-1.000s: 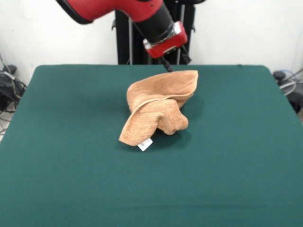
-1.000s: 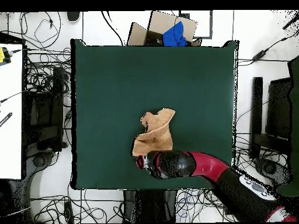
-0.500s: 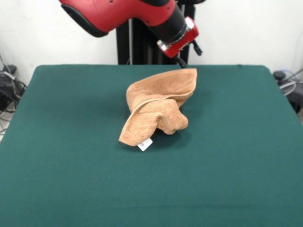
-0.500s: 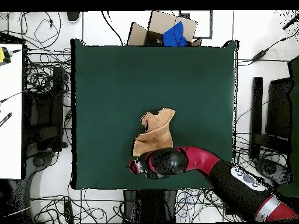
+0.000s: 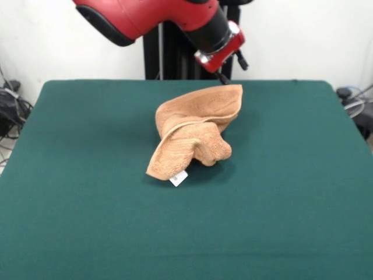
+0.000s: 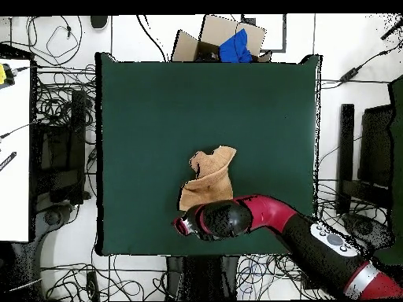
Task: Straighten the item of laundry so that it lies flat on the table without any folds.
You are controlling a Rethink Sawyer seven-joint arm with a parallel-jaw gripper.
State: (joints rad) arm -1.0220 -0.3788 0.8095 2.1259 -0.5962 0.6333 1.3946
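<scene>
The orange-tan towel (image 5: 192, 134) lies crumpled in the middle of the dark green table (image 5: 81, 151), folded over itself, with its white tag (image 5: 178, 178) at the near corner. One wide flap reaches towards the far side. My gripper (image 5: 223, 77) hangs from the red wrist just above and behind the towel's far corner; I cannot see whether it touches the cloth. In the overhead view the towel (image 6: 211, 179) sits just beyond the arm's wrist (image 6: 197, 222), which covers the gripper, near the table's (image 6: 157, 102) robot-side edge.
The black pedestal (image 5: 169, 58) stands behind the table's far edge. In the overhead view a cardboard box with blue cloth (image 6: 228, 43) sits past the table's opposite edge. Cables cover the floor on both sides, and a white desk (image 6: 14, 149) stands at the left.
Over the last second the wrist and gripper shifted right in the front view, away from the towel's far edge. The towel kept its shape and place.
</scene>
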